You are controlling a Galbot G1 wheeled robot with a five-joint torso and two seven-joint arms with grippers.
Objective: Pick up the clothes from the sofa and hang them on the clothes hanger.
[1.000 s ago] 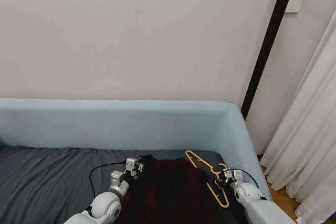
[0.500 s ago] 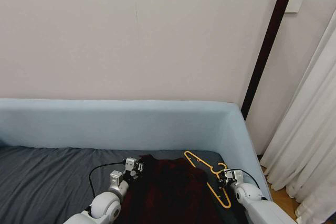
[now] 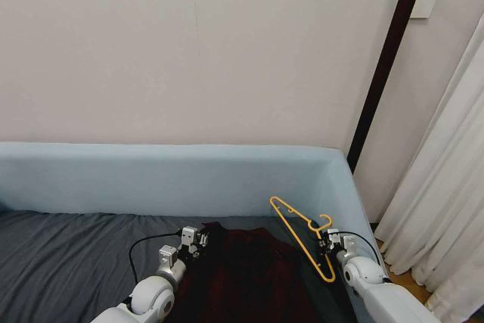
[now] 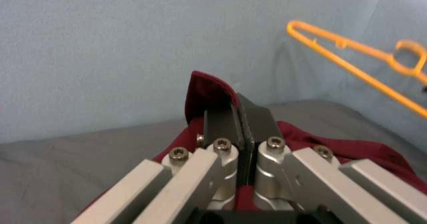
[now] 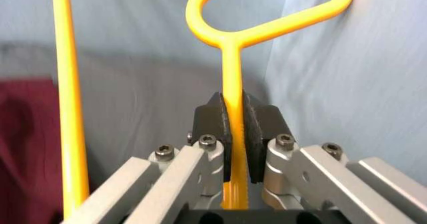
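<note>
On the sofa (image 3: 151,179) at 7 o'clock, left pincer (image 3: 198,238) is pinching the red garment (image 3: 253,274) by its edge; at 5 o'clock, right pincer (image 3: 330,241) is clamping the orange hanger (image 3: 291,221) by its neck, hanger tilting up beside the garment.

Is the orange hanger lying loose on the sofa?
No, the right gripper clamps the orange hanger just below its hook.
</note>
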